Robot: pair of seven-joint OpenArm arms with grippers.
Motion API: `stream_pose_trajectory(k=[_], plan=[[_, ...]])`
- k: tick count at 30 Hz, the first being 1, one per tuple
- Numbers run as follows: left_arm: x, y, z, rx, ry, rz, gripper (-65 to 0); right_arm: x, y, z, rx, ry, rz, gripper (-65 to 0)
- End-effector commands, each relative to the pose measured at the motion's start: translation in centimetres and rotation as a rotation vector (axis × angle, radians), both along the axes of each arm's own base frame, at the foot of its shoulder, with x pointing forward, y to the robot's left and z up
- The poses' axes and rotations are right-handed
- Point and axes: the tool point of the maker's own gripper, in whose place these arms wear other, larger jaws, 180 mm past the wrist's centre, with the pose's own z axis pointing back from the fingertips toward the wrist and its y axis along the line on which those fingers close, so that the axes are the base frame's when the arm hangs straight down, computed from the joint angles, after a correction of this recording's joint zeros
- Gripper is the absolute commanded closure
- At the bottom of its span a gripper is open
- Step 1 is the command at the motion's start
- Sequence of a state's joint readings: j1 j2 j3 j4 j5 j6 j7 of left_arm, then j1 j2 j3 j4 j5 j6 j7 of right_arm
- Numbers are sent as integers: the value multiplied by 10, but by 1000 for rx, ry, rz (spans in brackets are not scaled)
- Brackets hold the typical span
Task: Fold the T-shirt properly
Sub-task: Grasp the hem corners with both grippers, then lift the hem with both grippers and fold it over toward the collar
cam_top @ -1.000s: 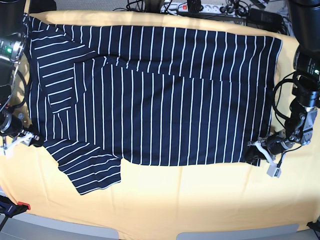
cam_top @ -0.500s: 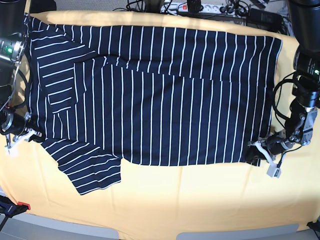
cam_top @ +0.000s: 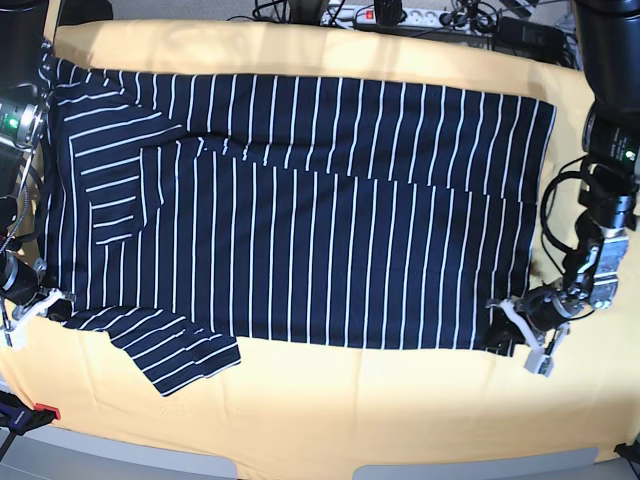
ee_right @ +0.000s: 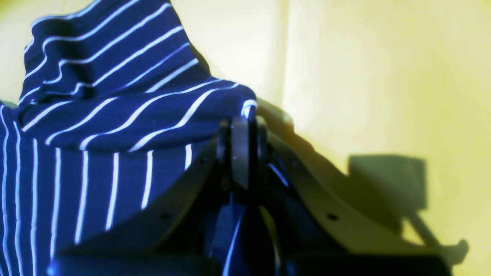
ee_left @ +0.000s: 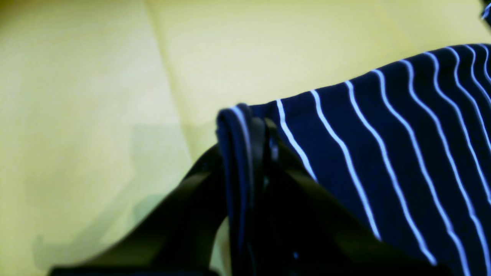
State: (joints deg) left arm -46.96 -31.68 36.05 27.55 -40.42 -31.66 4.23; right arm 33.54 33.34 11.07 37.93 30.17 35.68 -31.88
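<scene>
The dark navy T-shirt (cam_top: pixel 300 210) with thin white stripes lies spread across the yellow table cover, partly folded, one sleeve (cam_top: pixel 180 355) sticking out at the front left. My left gripper (cam_top: pixel 503 335) is shut on the shirt's front right corner; in the left wrist view the jaws pinch a bunched edge of fabric (ee_left: pixel 239 153). My right gripper (cam_top: pixel 45 303) is shut on the shirt's left edge near the sleeve; in the right wrist view the closed fingertips (ee_right: pixel 239 149) clamp a lifted fold of striped cloth (ee_right: pixel 126 103).
The yellow cover (cam_top: pixel 350 410) reaches the table's front edge. Cables and a power strip (cam_top: pixel 400 15) lie along the front edge. A red clamp (cam_top: pixel 40 412) sits at the front left corner.
Both grippers have pulled the shirt toward the front of the table. The whole shirt has slid a little forward, and the left edge has shifted left.
</scene>
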Motion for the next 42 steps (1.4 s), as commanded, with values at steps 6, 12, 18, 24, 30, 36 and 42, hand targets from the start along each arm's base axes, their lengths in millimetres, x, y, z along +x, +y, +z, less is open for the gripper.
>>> stream_pose_trajectory(k=[6, 12, 18, 24, 30, 36, 42], plan=[[26, -15, 29, 33, -135, 3, 0, 19, -26, 38, -75, -114, -63, 0], [29, -12, 34, 53, -144, 3, 0, 18, -21, 39, -71, -119, -28, 0], [29, 10, 42, 82, -151, 30, 0, 18, -17, 39, -66, -118, -7, 0], [23, 20, 45, 83, -142, 10, 0, 17, -17, 38, -66, -115, -6, 0], [11, -10, 52, -46, -133, -124, 0, 12, -6, 33, -43, -80, 60, 0], [11, -12, 61, -45, -138, -139, 0, 5, -3, 34, 15, -41, 65, 0], [-1, -25, 68, -78, -48, -188, 0, -14, -11, 34, -9, -4, 83, 0]])
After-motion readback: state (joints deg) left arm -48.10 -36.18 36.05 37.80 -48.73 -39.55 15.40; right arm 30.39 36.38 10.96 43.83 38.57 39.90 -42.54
